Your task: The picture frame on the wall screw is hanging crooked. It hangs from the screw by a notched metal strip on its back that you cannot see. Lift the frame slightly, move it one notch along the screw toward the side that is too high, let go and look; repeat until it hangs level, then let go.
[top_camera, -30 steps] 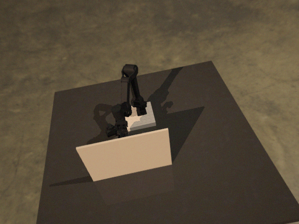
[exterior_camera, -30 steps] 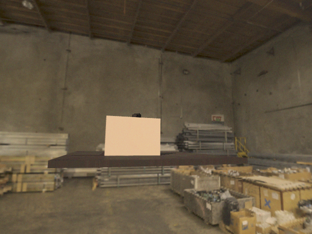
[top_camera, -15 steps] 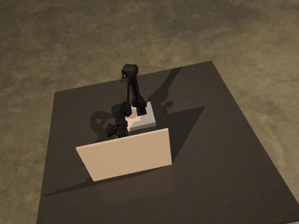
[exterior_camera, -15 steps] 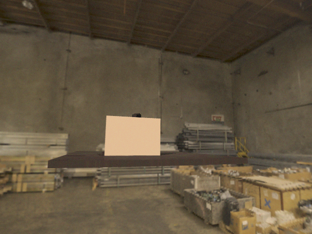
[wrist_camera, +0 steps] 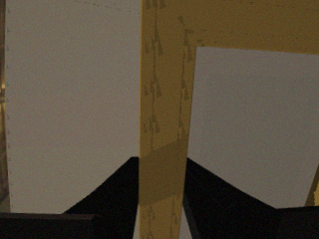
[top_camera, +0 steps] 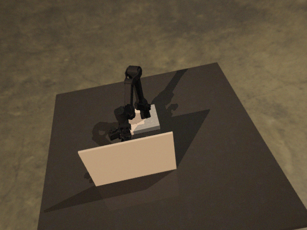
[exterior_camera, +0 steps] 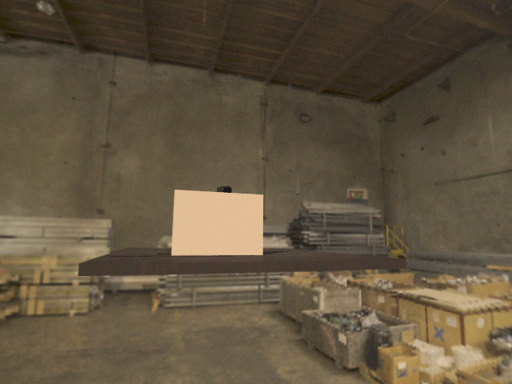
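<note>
The picture frame (wrist_camera: 166,100) is mustard-yellow around a pale grey picture, in front of the pale wall panel (wrist_camera: 75,100) (top_camera: 128,160) (exterior_camera: 217,223). In the wrist view its left bar stands nearly upright and its top bar runs slightly lower toward the right. My gripper (wrist_camera: 159,164) is shut on the left bar, below the top left corner, with one black finger on each side. The screw and the notched strip are hidden. The top and exterior views show only the back of the panel, which hides the frame and the fingertips.
The panel stands upright on the dark table (top_camera: 223,173) (exterior_camera: 330,264), in front of the arm (top_camera: 140,91). The grey base block (top_camera: 153,120) lies behind the panel. Shadows of the arm and panel fall across the table.
</note>
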Motion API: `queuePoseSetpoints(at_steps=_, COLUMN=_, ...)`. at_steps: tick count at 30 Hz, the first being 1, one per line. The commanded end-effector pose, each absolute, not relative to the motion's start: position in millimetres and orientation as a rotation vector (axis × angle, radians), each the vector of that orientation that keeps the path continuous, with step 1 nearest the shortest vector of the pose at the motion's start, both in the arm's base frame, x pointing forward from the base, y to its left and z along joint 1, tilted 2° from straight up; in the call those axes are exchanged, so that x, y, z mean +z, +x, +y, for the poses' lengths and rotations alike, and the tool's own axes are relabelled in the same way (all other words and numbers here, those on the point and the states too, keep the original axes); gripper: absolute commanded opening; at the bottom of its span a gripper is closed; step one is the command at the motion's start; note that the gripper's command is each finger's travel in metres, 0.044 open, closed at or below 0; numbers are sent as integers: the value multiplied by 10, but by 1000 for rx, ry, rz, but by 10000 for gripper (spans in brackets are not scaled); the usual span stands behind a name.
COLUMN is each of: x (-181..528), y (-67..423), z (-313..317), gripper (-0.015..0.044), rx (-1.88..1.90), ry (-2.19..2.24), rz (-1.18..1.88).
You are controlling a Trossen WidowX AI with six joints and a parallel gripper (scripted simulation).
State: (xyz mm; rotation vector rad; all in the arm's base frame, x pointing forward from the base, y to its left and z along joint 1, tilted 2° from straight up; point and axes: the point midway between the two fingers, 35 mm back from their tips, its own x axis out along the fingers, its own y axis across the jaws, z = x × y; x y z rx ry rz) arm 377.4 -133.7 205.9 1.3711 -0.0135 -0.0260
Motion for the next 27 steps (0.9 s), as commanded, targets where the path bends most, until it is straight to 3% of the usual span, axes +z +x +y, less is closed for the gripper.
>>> queuePoseSetpoints(at_steps=1, x=2065, y=3776, z=-1344, gripper=0, rx=-27, ry=1375, rz=-19)
queuePoseSetpoints(at_steps=27, x=2072, y=3775, z=-1368, gripper=0, rx=-27, ry=1374, rz=-19)
